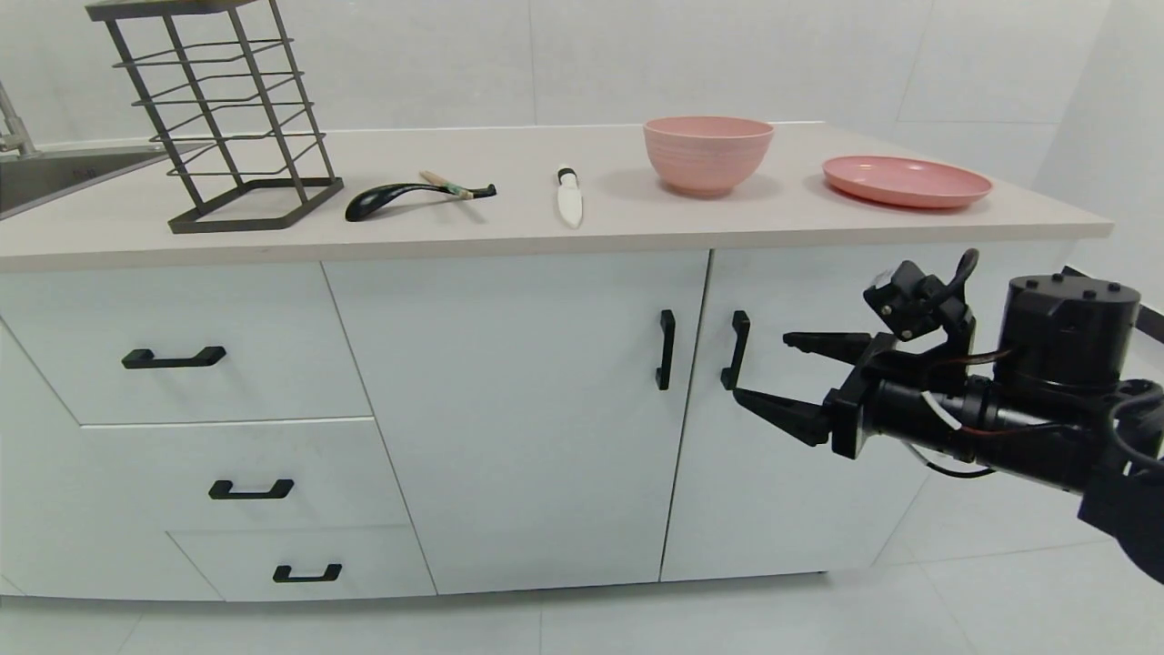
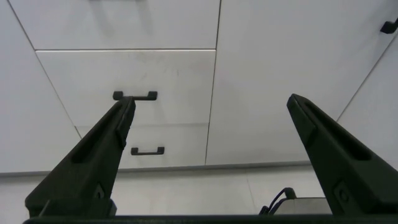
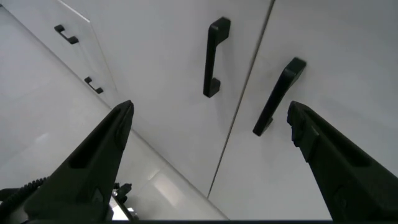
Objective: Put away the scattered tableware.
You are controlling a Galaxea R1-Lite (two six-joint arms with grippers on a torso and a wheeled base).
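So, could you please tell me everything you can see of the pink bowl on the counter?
The pink bowl is round and deep, matte and plastic-looking, with faint ridges below its rim. It stands upright on the pale countertop, between the white knife and the pink plate, touching neither. The bottom of its inside is hidden.

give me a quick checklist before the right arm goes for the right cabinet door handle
1. Right gripper open: ok.
2. Right door handle framed between its fingers in the right wrist view: ok.
3. Fingers around that handle: not ok, it lies beyond the tips.
4. Cabinet doors shut: ok.
5. Left gripper open, holding nothing: ok.
6. Pink bowl, pink plate, knife and spoon resting on the countertop: ok.
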